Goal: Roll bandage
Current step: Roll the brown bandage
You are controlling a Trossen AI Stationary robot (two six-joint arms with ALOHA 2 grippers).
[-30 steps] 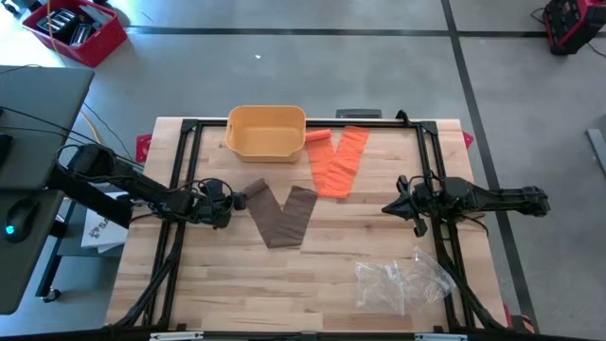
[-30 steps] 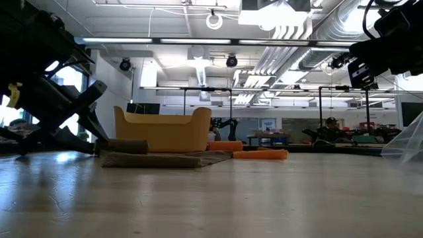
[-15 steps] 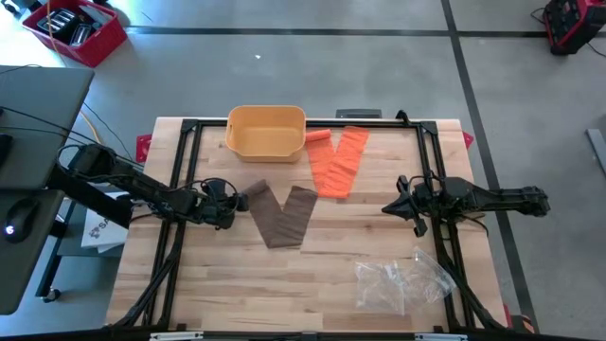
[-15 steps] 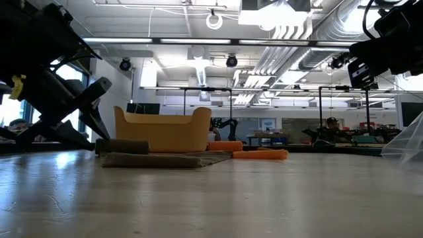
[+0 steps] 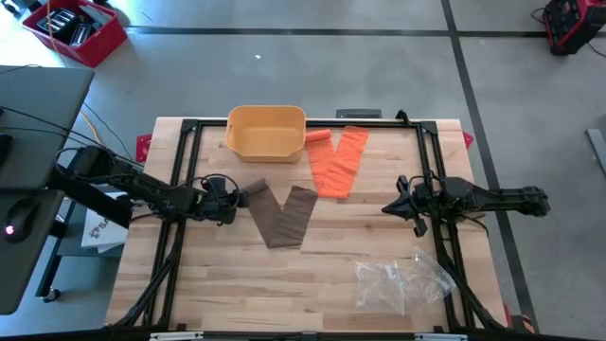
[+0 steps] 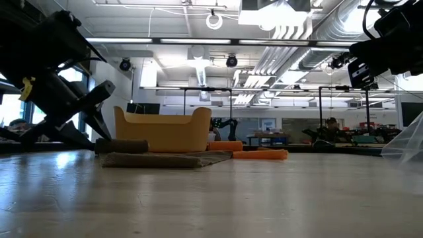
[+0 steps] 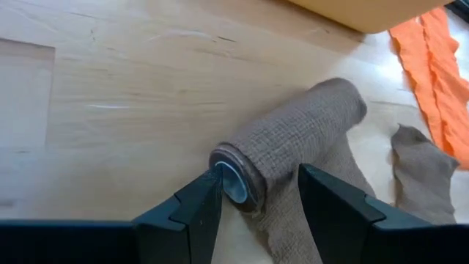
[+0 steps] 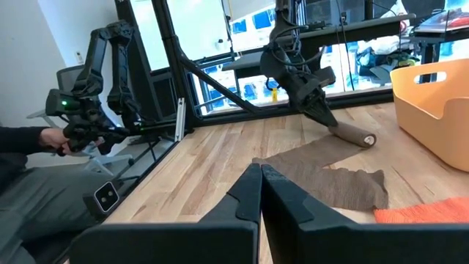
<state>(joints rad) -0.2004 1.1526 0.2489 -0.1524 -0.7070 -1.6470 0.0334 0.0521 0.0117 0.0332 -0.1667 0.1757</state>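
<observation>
My left fingers point(image 7: 258, 202) are right down at the pale wooden bench point(image 5: 312, 275), spread apart, one on each side of the near end of the brown woven bandage roll point(image 7: 293, 143). Neither finger point(image 7: 192, 213) presses the fabric; the blue-grey core point(image 7: 233, 182) of the roll shows in the gap between them. The roll lies on its side on the bench, and from under its long side the loose brown bandage strip point(image 5: 281, 214) runs out flat across the wood, folding into a V near the middle of the bench.

Just past the strip lies a crumpled orange bandage strip point(image 5: 339, 163), with a small orange roll point(image 5: 317, 136) at its top, close beside the yellow-orange plastic bin point(image 5: 266, 132) that stands at the bench's far edge.

Over on the other side, my right fingers point(image 8: 258, 192) are pressed tight together, holding nothing, hovering above the bench well apart from the brown roll and pointing toward it. Near that arm, at the front corner, sits a heap of clear plastic wrapping point(image 5: 402, 279).
</observation>
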